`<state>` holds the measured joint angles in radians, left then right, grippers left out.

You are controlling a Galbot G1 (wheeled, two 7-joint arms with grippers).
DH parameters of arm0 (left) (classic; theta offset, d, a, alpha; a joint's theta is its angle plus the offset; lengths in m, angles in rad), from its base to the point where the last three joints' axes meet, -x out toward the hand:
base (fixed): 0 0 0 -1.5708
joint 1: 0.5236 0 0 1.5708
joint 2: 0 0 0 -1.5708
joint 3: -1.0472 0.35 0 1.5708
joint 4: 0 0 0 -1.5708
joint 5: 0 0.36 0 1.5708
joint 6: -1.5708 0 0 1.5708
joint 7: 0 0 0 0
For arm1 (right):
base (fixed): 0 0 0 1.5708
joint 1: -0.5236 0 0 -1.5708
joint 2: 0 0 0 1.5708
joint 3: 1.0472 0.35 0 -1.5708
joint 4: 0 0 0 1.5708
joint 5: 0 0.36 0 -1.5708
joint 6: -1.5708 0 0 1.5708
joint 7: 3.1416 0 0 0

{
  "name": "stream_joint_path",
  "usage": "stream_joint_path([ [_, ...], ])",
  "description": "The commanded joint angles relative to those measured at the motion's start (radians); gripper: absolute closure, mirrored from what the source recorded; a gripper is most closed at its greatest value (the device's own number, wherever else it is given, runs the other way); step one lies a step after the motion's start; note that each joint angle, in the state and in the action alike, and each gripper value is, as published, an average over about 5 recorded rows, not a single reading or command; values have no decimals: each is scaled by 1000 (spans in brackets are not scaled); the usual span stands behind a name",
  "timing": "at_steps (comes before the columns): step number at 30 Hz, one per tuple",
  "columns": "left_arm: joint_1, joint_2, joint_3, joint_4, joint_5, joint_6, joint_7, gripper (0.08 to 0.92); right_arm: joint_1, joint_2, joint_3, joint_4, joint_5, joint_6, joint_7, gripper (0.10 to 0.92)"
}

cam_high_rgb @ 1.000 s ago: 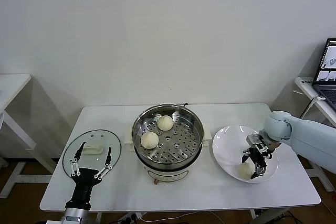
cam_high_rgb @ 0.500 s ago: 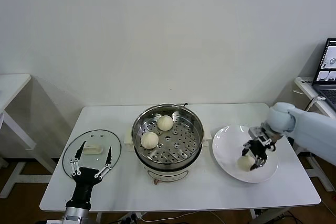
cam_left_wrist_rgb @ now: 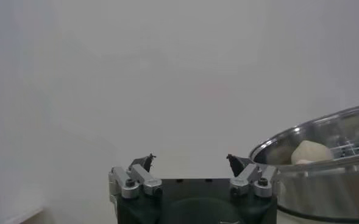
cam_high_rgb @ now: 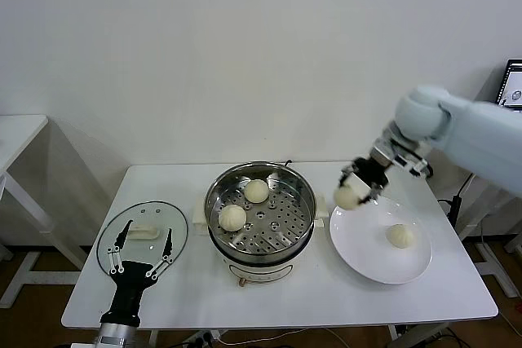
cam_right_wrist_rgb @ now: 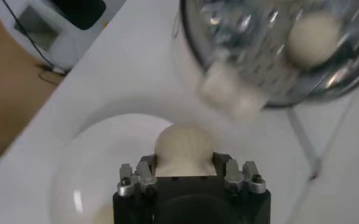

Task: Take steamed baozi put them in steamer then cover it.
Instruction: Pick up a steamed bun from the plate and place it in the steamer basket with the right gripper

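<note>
Steamed baozi rides clenched in the right claw above the plate; soft dough, likely squashes, so gentle side grip; left claw spread idle.

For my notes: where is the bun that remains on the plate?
In the head view, the bun lies on the white plate, right of the steamer.
</note>
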<state>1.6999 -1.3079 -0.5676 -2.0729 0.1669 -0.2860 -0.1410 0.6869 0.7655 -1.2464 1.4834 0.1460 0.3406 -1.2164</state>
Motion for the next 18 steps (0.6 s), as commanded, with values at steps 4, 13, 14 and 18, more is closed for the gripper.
stream_joint_path([
  [4, -2, 0, -1, -1, 0, -4, 0, 177, 73, 265, -21, 138, -132, 270, 43, 381],
  [13, -4, 0, 2, 1, -1, -10, -2, 177, -98, 335, -8, 110, -331, 381, 72, 380],
  [14, -4, -1, 3, 1, -1, -11, -2, 177, -113, 340, -3, 103, -349, 393, 74, 380],
  [18, -6, -1, 7, 0, -1, -10, -2, 177, -162, 363, 7, 75, -400, 417, 78, 380],
])
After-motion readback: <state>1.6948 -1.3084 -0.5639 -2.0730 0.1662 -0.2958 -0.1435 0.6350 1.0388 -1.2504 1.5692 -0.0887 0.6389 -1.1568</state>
